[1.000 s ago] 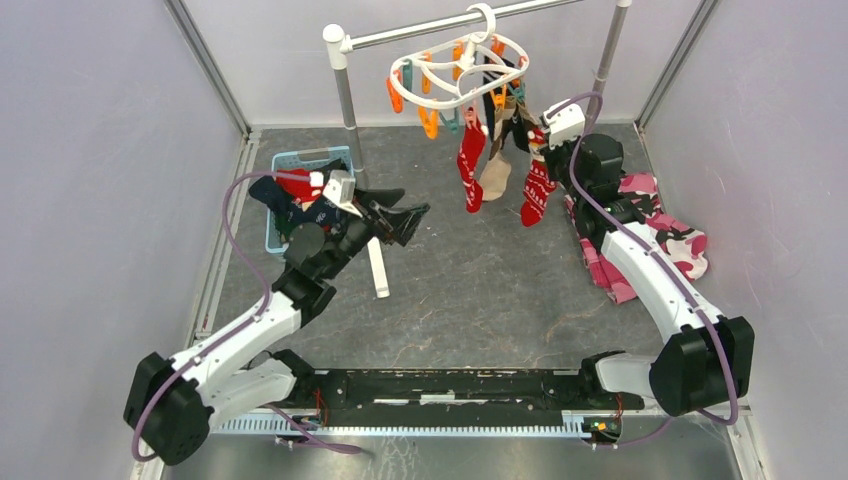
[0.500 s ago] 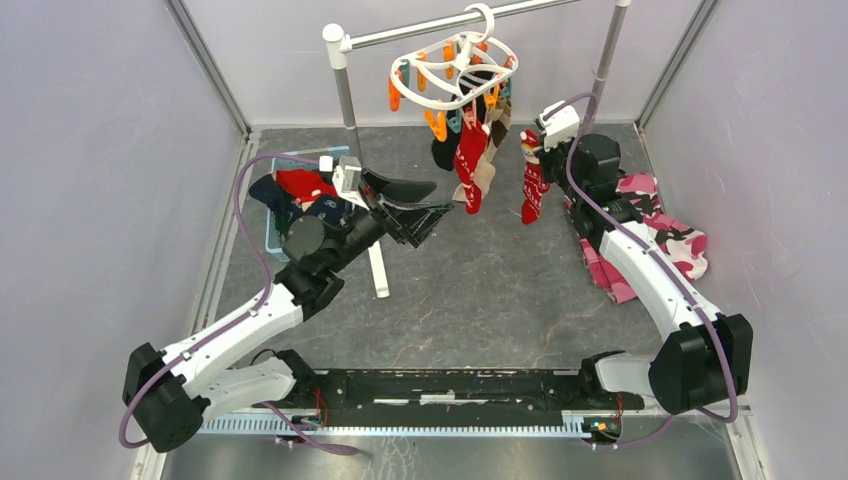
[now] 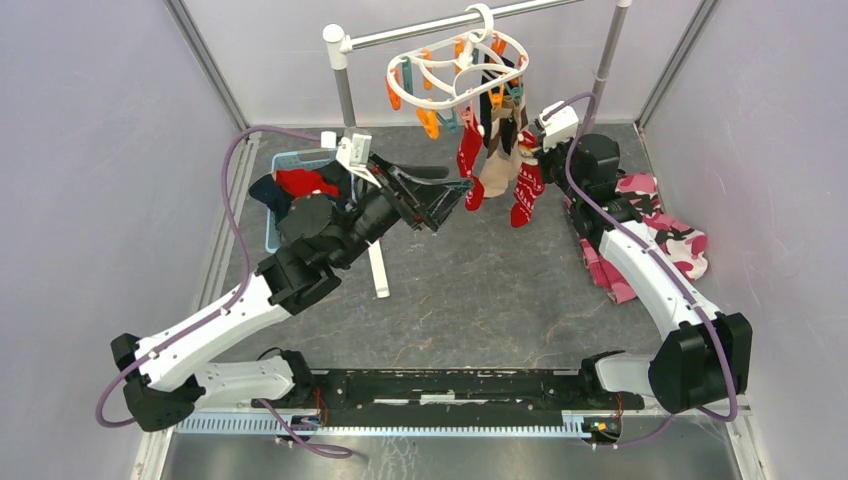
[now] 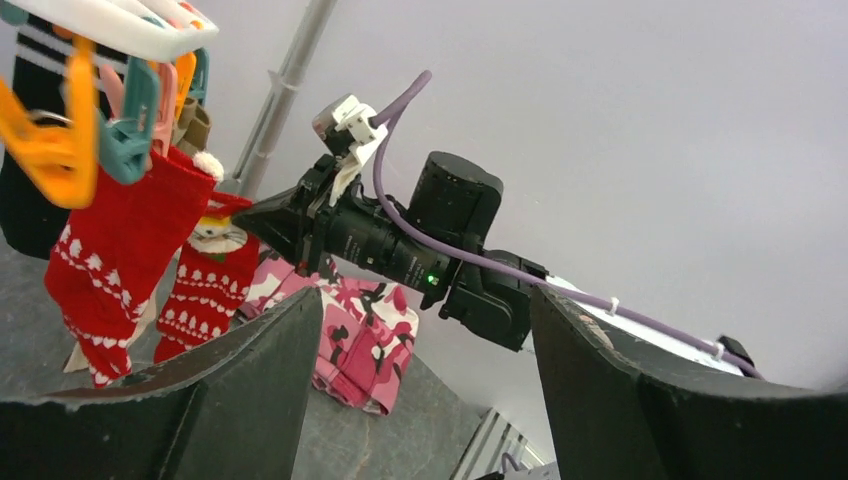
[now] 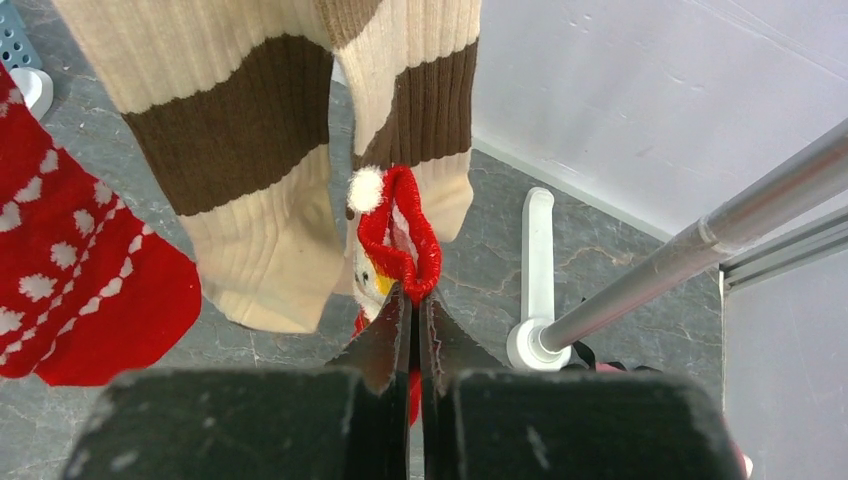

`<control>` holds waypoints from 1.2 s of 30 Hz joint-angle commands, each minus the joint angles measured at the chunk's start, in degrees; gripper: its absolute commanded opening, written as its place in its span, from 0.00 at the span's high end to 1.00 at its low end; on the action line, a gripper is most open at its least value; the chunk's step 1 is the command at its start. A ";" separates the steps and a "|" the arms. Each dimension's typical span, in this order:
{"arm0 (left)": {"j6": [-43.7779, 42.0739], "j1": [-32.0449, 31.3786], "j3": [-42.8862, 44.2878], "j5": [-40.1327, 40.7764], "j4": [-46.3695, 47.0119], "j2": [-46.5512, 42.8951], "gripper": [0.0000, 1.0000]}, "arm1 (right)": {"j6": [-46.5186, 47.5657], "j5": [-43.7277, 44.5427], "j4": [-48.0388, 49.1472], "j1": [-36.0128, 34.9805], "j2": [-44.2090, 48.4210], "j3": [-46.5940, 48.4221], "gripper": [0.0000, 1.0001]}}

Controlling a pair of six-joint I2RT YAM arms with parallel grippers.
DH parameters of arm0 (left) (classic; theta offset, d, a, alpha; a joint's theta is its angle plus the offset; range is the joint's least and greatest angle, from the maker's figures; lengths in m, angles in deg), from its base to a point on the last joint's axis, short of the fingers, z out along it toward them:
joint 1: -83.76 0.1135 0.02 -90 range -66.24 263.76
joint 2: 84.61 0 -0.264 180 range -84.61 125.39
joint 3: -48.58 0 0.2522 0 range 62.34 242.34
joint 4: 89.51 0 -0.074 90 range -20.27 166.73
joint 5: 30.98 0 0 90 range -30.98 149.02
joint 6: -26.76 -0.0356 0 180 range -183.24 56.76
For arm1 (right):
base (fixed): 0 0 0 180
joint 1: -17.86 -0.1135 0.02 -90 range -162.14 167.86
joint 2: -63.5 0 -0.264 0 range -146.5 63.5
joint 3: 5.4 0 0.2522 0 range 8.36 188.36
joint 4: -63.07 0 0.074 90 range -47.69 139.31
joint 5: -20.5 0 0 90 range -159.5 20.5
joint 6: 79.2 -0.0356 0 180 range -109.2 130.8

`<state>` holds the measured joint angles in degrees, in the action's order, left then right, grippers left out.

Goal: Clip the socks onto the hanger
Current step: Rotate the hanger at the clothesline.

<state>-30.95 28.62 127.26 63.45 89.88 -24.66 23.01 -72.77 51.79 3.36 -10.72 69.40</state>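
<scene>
Blue basket at the bench's back-left corner holds the socks not yet clipped; left claw is raised toward the hanger, jaws wide, empty, touching nothing; we judge it is placed to press a pin open; hanger hooks on the metal pole over the back edge, with red and beige socks pinned; right claw is clamped on the cuff of a red sock, holding it up just below the pins.
</scene>
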 commanded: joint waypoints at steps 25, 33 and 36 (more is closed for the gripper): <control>-18.40 -6.82 32.04 37.73 -32.02 13.28 0.34 | -1.46 -3.57 0.08 0.09 2.47 1.86 1.00; -17.97 -0.72 35.05 30.80 -37.69 12.35 0.32 | 3.05 -12.79 -6.95 0.65 12.38 -2.62 1.00; -17.99 0.69 34.60 28.61 -37.72 12.15 0.31 | 3.83 -23.06 -10.25 0.56 12.60 -1.29 1.00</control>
<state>-47.06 27.38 160.29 96.52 53.88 -11.35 24.67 -82.74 45.50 3.91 0.52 66.99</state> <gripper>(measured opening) 0.682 0.014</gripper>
